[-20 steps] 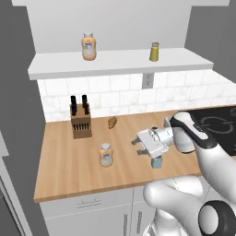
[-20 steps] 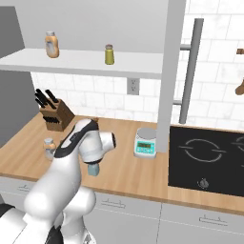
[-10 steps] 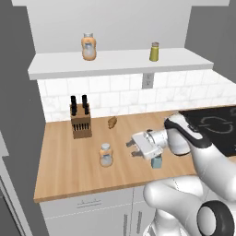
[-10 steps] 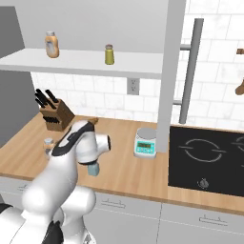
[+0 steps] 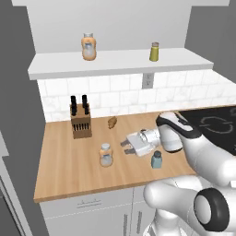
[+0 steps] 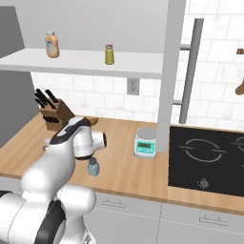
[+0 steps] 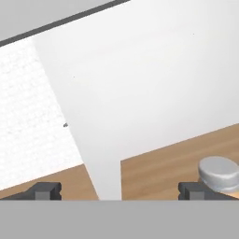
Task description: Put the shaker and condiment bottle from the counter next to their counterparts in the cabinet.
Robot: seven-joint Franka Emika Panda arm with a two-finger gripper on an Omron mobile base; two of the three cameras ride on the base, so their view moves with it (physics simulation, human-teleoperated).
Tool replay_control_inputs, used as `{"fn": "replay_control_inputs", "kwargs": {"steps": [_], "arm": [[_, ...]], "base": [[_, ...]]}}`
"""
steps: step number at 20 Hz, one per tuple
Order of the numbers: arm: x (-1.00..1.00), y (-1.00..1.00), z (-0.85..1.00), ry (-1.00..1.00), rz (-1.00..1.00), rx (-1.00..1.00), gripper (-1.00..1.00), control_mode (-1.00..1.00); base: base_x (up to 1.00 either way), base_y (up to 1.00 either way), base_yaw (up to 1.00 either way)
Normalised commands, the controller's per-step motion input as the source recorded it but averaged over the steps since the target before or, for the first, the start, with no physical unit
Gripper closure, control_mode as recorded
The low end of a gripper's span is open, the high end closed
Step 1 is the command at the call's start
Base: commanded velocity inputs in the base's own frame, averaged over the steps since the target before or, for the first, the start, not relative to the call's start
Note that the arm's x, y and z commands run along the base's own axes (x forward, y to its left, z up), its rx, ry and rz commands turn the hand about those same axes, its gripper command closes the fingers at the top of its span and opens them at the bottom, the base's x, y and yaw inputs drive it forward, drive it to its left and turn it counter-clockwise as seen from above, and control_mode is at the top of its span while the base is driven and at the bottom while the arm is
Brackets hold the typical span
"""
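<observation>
In the left base view the gripper [image 5: 125, 146] sits at frame centre, lying sideways over the wooden counter [image 5: 64, 161], its jaws spread wide and holding nothing. The condiment bottle [image 5: 106, 155] stands just left of it, below centre; the shaker [image 5: 156, 160] stands just right of it, under the wrist. On the cabinet [image 5: 115, 64] ledge near the top stand 2 counterparts: the orange bottle [image 5: 88, 46] and the yellow-green shaker [image 5: 154, 51]. A knife block [image 5: 79, 122] sits at left.
</observation>
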Motion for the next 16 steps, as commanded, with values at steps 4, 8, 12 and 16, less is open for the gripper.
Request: {"fn": "replay_control_inputs", "kwargs": {"steps": [4, 8, 12, 16], "arm": [[-0.02, 0.13, -0.19, 0.00, 0.02, -0.06, -1.00, -1.00], [0.00, 0.43, -0.29, 0.00, 0.08, -0.19, -1.00, -1.00], [0.01, 0.28, 0.00, 0.00, 0.00, -0.05, -1.00, -1.00], [0.02, 0.00, 0.00, 0.00, 0.01, 0.00, -1.00, -1.00]], "base": [[0.00, 0.00, 0.00], [0.00, 0.00, 0.00], [0.00, 0.00, 0.00], [0.00, 0.00, 0.00]]}}
